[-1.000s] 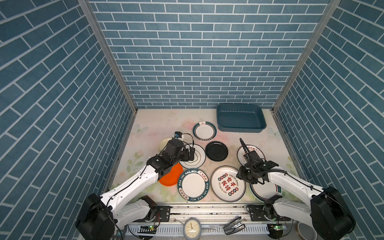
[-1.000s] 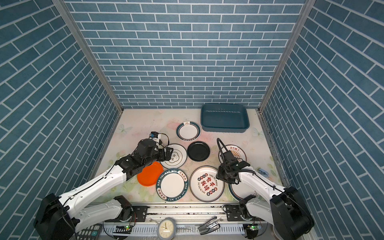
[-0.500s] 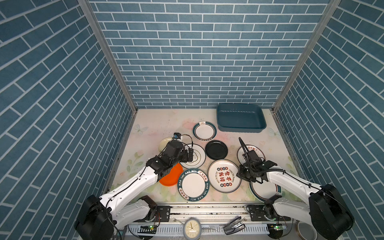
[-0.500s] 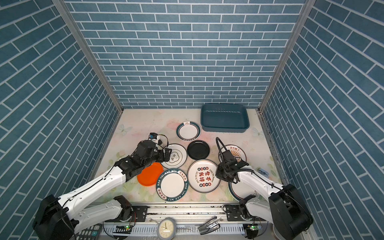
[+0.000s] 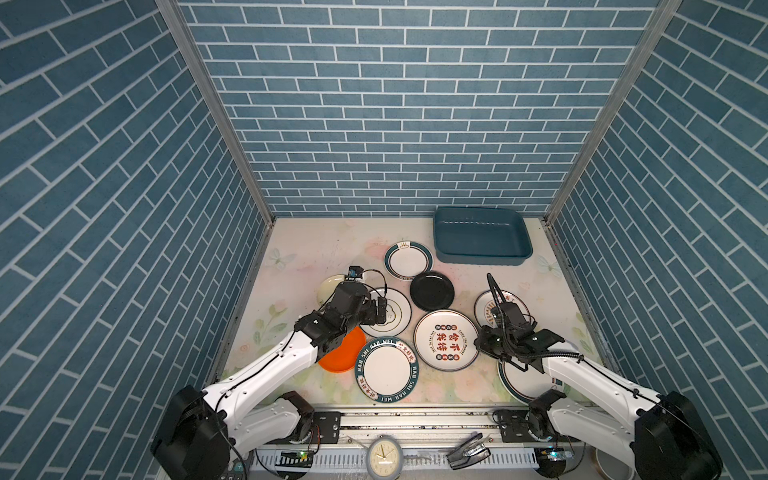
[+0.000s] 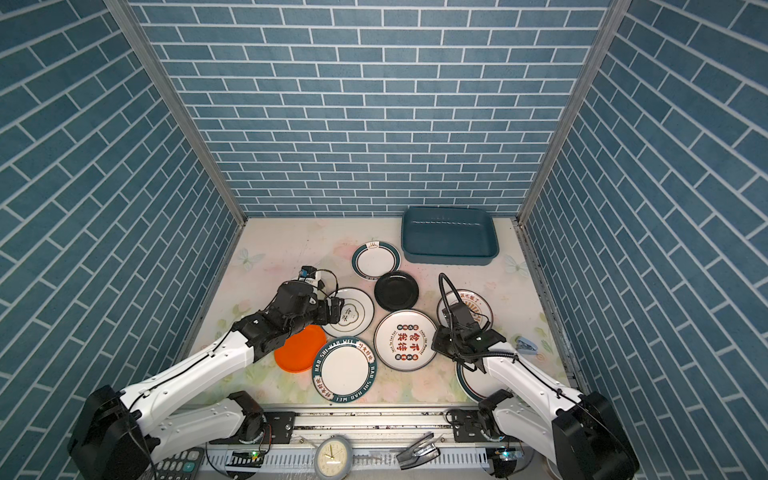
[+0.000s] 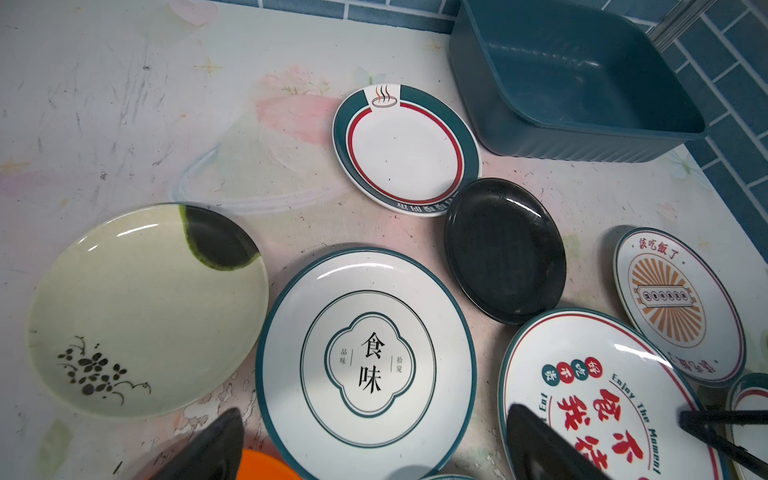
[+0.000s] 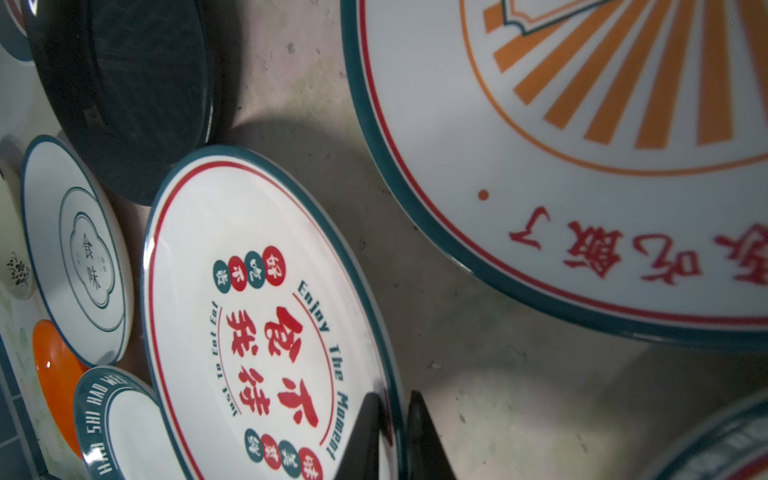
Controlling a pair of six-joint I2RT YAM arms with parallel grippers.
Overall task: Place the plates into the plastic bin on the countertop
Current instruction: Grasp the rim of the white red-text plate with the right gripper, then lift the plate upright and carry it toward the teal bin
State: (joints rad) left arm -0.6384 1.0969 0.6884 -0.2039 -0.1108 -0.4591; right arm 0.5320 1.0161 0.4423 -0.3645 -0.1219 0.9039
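Observation:
My right gripper [image 8: 392, 419] is shut on the rim of the white plate printed "Enjoy The Moment" [image 5: 446, 340], one finger on each side of its right edge. My left gripper [image 7: 374, 449] stands open over the near edge of a teal-ringed white plate [image 7: 365, 365], nothing between its fingers. Around them on the countertop [image 5: 316, 249] lie an orange plate [image 5: 338, 353], a black plate [image 5: 431, 291], a pale green plate [image 7: 141, 307], a sunburst plate [image 5: 486, 305] and several teal-rimmed ones. The plastic bin [image 5: 482, 241] sits at the back right, holding nothing.
Another plate [image 5: 523, 378] lies partly under my right arm. A small clock [image 5: 384, 457] and a black clip [image 5: 467, 449] rest on the front rail. A blue stapler [image 6: 527, 345] sits by the right wall. Brick walls close in three sides.
My right gripper has closed on the lettered plate's rim, and the plate has shifted away from the front edge towards the black plate. The left arm has barely moved.

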